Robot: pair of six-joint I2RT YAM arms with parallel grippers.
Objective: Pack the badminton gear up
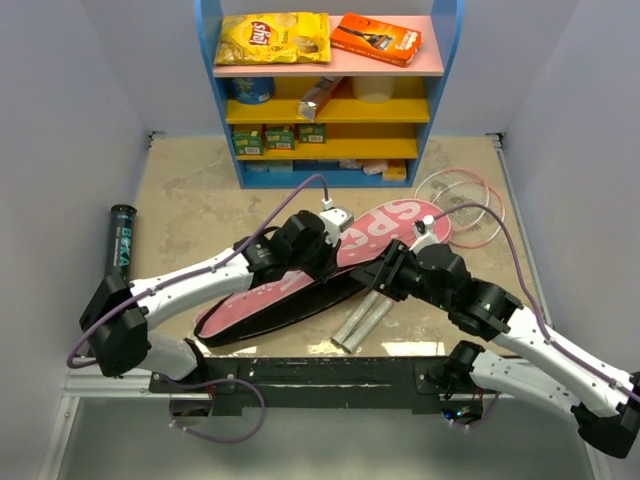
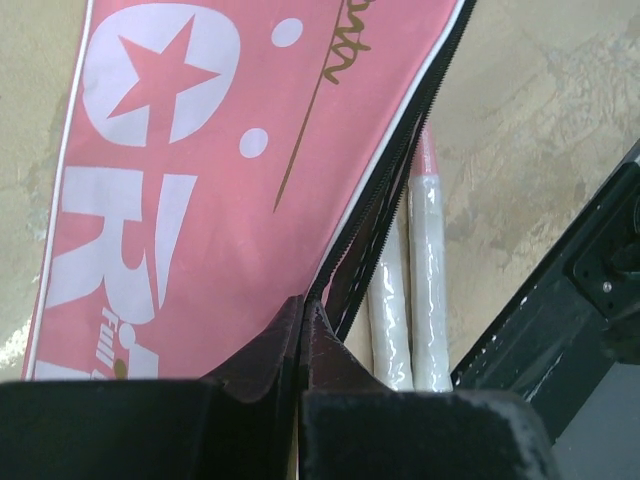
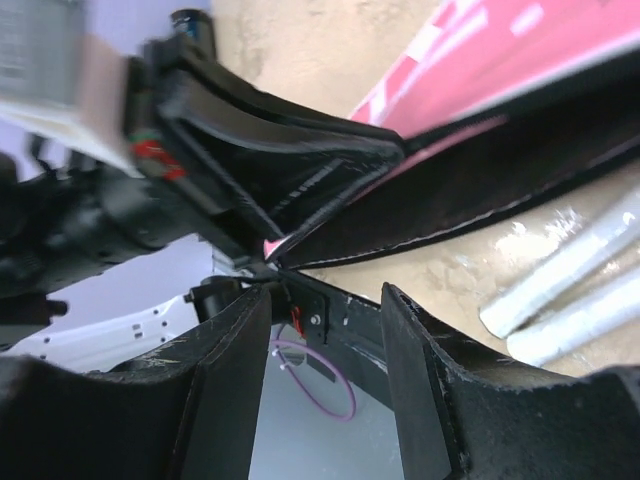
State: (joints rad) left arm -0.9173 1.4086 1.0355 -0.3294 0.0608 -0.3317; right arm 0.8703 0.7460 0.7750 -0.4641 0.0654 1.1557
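Pink bag (image 1: pixel 280 292): handle near-left, head far-right

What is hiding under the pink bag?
Two white racket handles stick out from under the edge of the pink bag, and the racket heads show past its far end. The shafts between are covered, so under or inside cannot be told.
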